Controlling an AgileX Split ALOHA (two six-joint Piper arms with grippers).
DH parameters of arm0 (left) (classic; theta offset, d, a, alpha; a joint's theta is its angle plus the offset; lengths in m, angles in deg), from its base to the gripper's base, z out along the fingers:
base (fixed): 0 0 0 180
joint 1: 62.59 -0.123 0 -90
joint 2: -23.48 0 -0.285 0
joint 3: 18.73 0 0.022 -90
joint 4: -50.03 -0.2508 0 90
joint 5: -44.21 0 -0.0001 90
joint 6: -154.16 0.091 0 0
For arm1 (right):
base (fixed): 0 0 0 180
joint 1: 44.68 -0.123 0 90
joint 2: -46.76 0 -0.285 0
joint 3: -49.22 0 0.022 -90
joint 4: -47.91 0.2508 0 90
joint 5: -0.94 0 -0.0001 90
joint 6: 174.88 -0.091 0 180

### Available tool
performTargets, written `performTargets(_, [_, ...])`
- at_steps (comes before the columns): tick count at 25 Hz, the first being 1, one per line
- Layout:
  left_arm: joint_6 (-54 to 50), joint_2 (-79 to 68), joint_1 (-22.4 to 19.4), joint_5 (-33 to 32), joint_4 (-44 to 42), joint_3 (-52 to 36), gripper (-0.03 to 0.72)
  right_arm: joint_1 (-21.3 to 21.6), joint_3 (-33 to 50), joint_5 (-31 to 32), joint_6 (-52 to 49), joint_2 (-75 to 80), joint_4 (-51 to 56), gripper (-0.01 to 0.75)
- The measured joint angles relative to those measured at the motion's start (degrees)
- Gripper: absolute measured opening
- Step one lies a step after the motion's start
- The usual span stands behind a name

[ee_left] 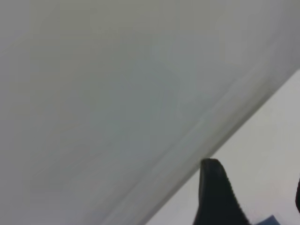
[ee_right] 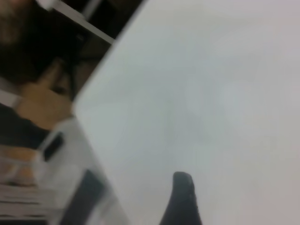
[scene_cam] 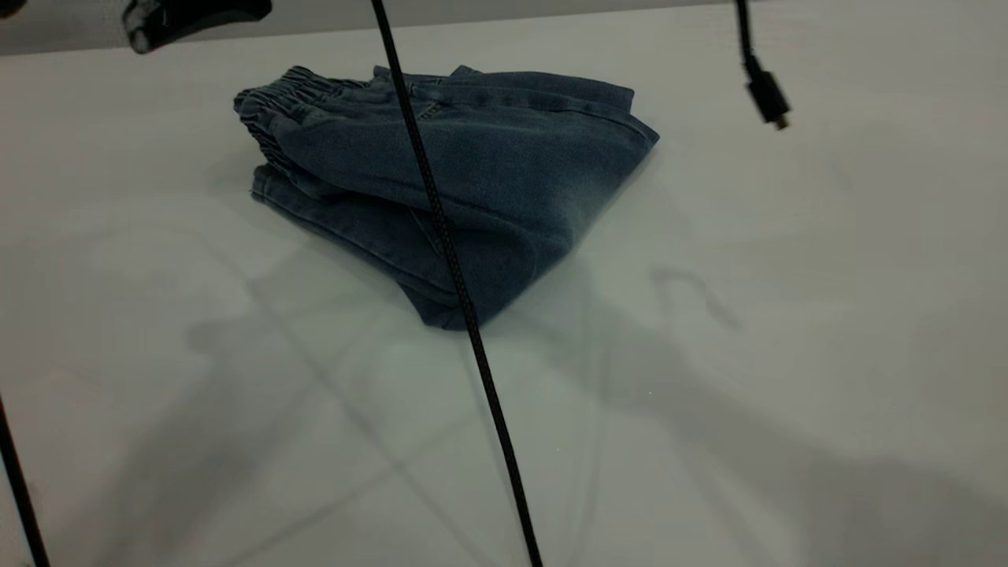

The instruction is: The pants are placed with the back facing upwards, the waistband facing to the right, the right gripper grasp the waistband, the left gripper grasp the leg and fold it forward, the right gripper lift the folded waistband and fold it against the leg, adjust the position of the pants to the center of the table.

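Note:
The pants (scene_cam: 472,173) lie folded in a compact bundle on the table (scene_cam: 709,394), toward its far side. Their gathered waistband (scene_cam: 272,106) shows at the bundle's left end, stacked in layers. The printed leg is hidden in the fold; only plain faded denim faces up. My left gripper (ee_left: 255,197) is open over bare table, with one black finger (ee_left: 215,192) in sight and a sliver of denim (ee_left: 269,220) below it. My right gripper (ee_right: 243,206) is open with nothing in it near a table edge, one finger (ee_right: 183,199) showing. Neither touches the pants.
A black braided cable (scene_cam: 465,315) hangs across the exterior view in front of the pants. A cable plug (scene_cam: 768,98) dangles at the top right. A dark blurred arm part (scene_cam: 189,20) sits at the top left. Beyond the table edge are shelves and clutter (ee_right: 42,108).

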Motion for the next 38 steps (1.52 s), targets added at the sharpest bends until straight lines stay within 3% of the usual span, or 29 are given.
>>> performTargets(5, [-0.26,0.17,0.0,0.0,0.27,0.0,0.379,0.2,-4.82,2.68,-24.22,1.94,-24.05,0.506])
performTargets(12, [-0.56,0.17,0.0,0.06,3.53,0.0,0.379,0.2,-13.36,1.95,-47.42,8.79,-41.39,0.506])
performTargets(25, [-0.58,0.17,0.0,0.37,4.55,0.0,0.379,2.89,-36.21,17.42,-69.22,26.17,-58.6,0.496])
performTargets(30, [-0.58,0.17,0.0,0.37,4.55,0.0,0.379,2.89,-37.71,17.07,-77.14,28.92,-58.75,0.495])
performTargets(38, [-0.58,0.22,0.0,0.14,4.55,0.0,0.379,2.8,-37.71,17.79,-77.07,31.2,-57.74,0.495])
